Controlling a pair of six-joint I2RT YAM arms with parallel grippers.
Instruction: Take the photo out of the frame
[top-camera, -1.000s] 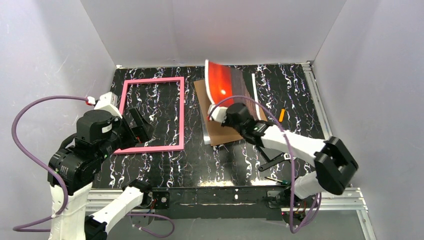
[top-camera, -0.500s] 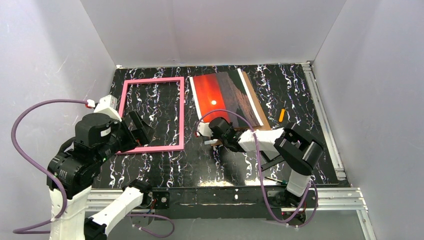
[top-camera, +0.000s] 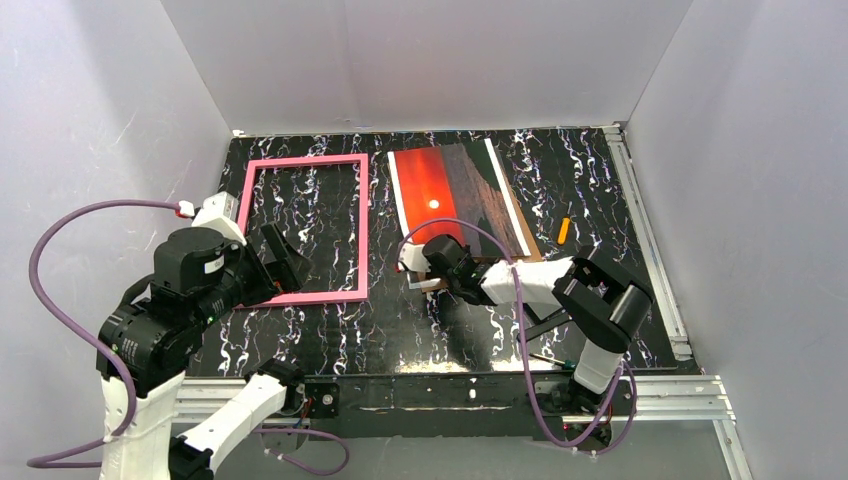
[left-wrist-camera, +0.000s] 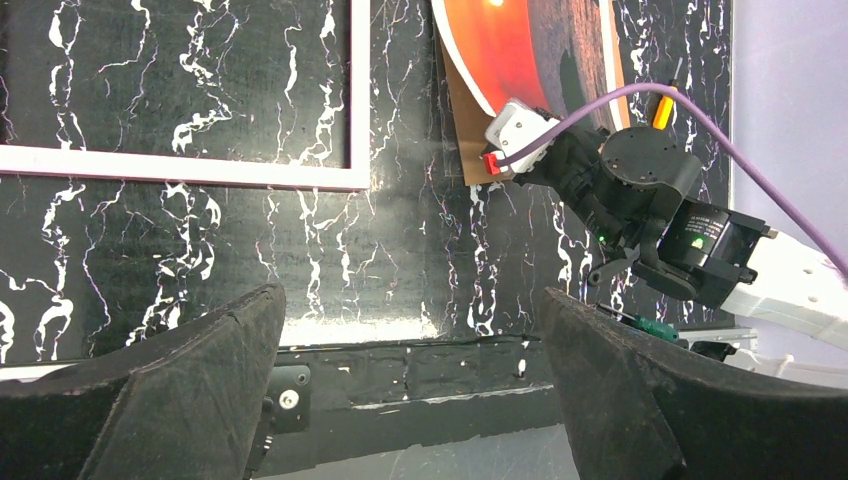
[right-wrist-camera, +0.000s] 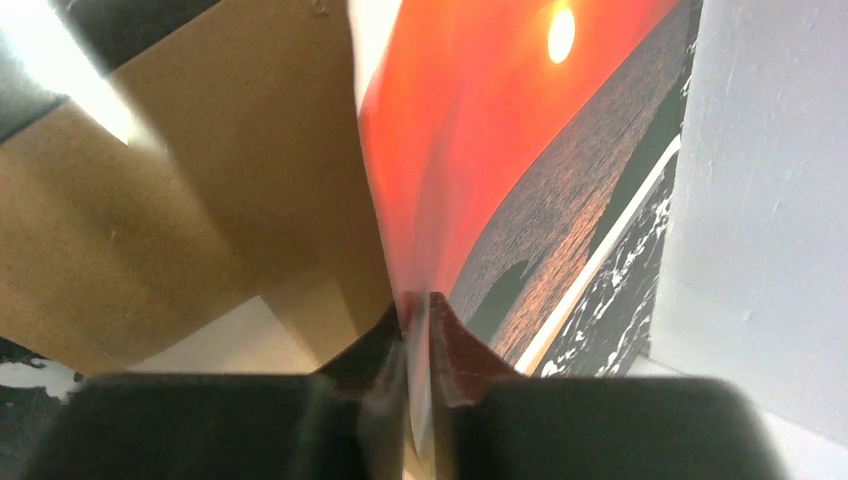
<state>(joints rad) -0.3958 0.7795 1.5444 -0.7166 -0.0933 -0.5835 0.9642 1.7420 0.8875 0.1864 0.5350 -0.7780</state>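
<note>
the right gripper (right-wrist-camera: 418, 322) is clamped nearly shut on the near edge of the photo (top-camera: 455, 195). in the wrist view its two dark fingers (right-wrist-camera: 380, 345) meet on the thin sheet with almost no gap, so the print is still gripped, not let go. a second ago this claw held the photo high, curled in the air above the brown backing board (right-wrist-camera: 150, 200). now the arm has come down and drawn back toward the near edge of the table (top-camera: 450, 330), and the print lies spread out over the board with the sunset side up. only the pinched end rises a little off the board. the photo sits just right of the frame (top-camera: 305, 160), fully outside it, and the pink rectangle lies flat with bare marbled table showing through its opening. judged from that, the removal itself looks done, and what seems left is to let go of the print and pull away. the left gripper (left-wrist-camera: 410, 400) hangs wide open over the frame's near rail, holding nothing. a small orange-handled tool (top-camera: 563, 230) lies apart to the right of the photo.
</note>
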